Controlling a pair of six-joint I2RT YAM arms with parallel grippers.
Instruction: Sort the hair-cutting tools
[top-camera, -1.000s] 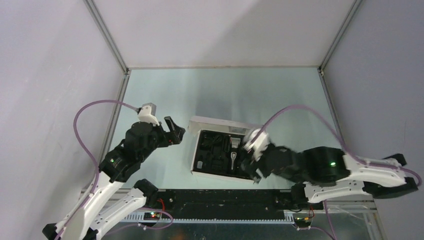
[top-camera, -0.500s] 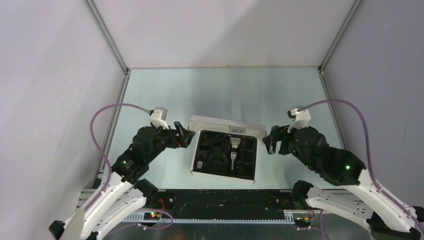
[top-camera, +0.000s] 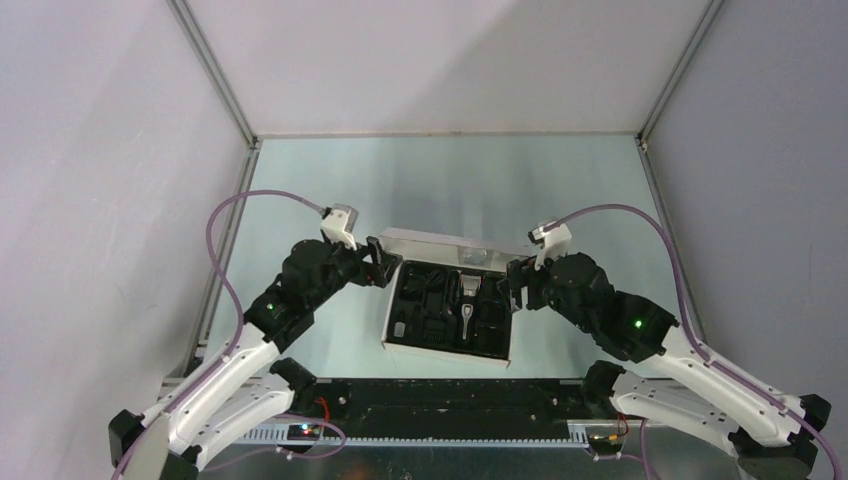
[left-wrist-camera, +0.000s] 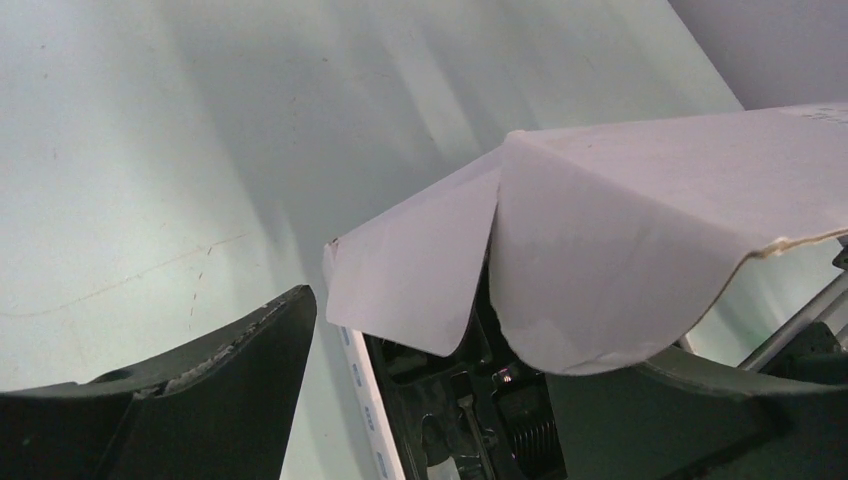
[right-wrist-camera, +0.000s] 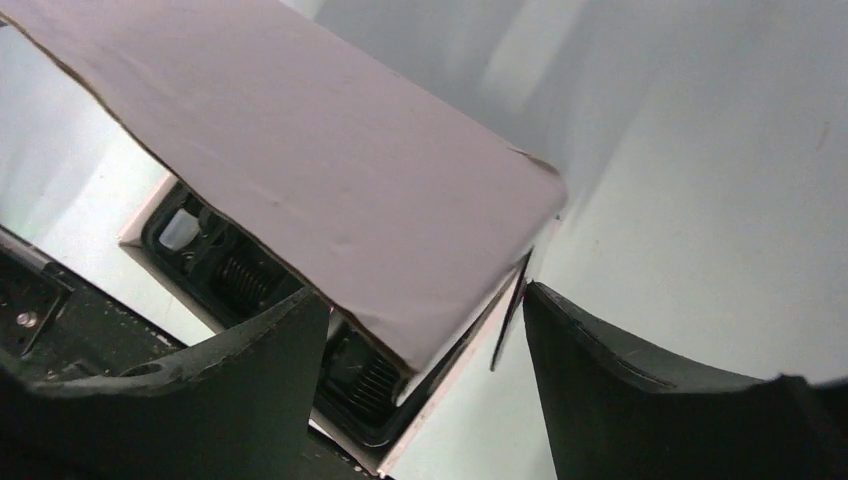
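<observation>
The hair-cutting tools lie in the black insert (top-camera: 440, 338) of the flat white box (top-camera: 388, 318). The clipper body (top-camera: 468, 301) with its silvery tip lies in the middle, with small black comb attachments (top-camera: 425, 300) beside it. The box lid (top-camera: 450, 248) stands raised at the back. My left gripper (top-camera: 384, 268) is open at the lid's left back corner. In the left wrist view my left gripper (left-wrist-camera: 470, 340) straddles the lid's side flap (left-wrist-camera: 420, 270), above a thin brush (left-wrist-camera: 478, 435). My right gripper (top-camera: 519, 284) is open at the right back corner. In the right wrist view my right gripper (right-wrist-camera: 425, 300) straddles the lid corner (right-wrist-camera: 440, 250).
The box sits mid-table on the pale green tabletop (top-camera: 440, 180). Grey walls and metal frame posts (top-camera: 215, 75) enclose the table on three sides. A black rail (top-camera: 450, 400) runs along the near edge between the arm bases.
Both grippers have closed in on the box's back corners. The right arm left the box interior, swung out to the right, then came to the right back corner.
</observation>
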